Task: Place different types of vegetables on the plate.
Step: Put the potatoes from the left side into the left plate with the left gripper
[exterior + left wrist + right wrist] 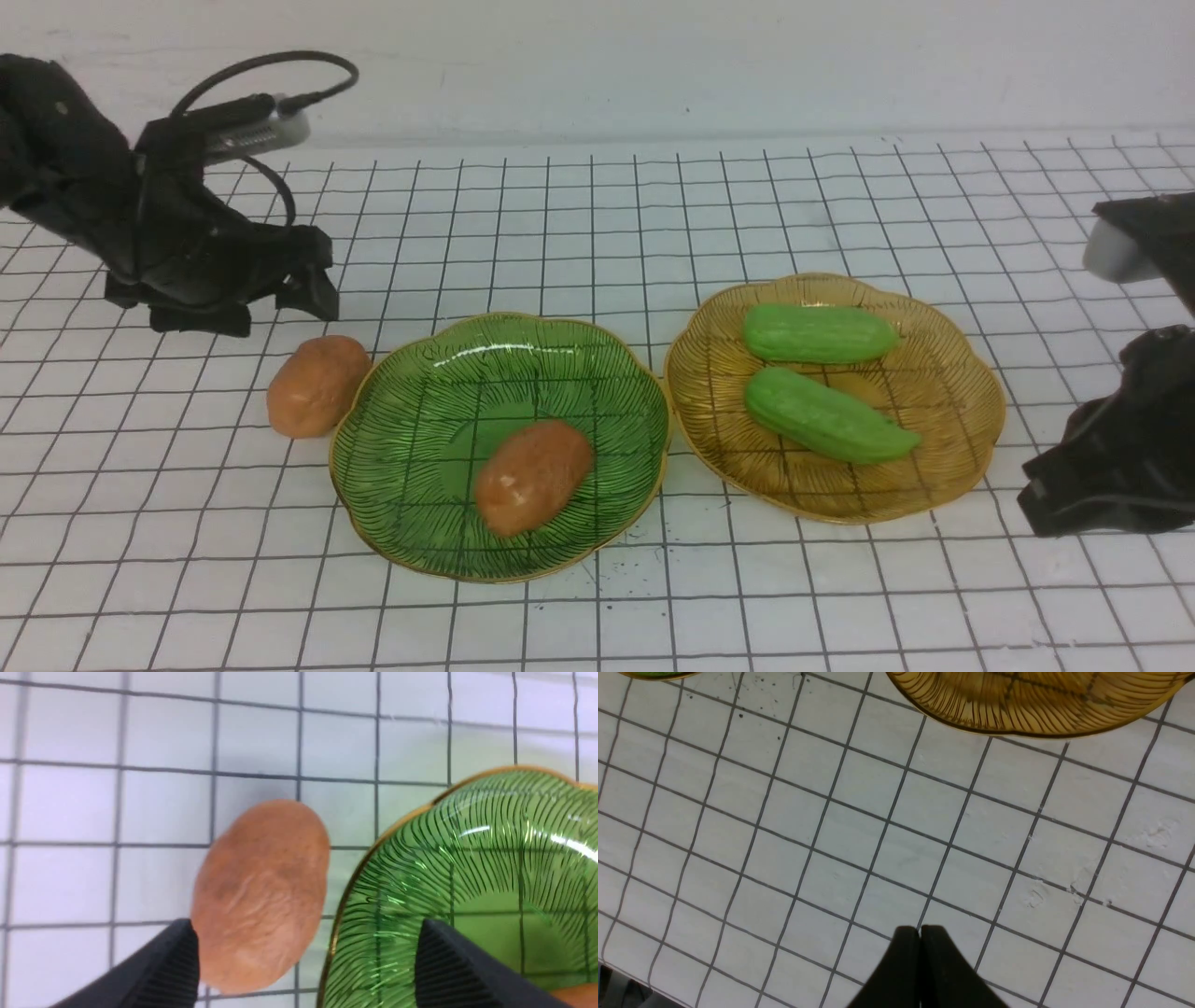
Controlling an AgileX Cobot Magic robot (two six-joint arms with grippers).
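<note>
front view: the left gripper (280, 303) hovers near the left edge of the tabletop (653, 205), just behind the loose potato (317, 385) lying beside the green plate (411, 392). that plate holds the other potato (534, 476); the amber plate (971, 411) holds both gourds (819, 333). likely step: fetching the last potato.
left wrist view: jaws spread, nothing held; next, lower astride it and close.
right wrist view: right gripper (920, 933) pressed together, empty.
</note>
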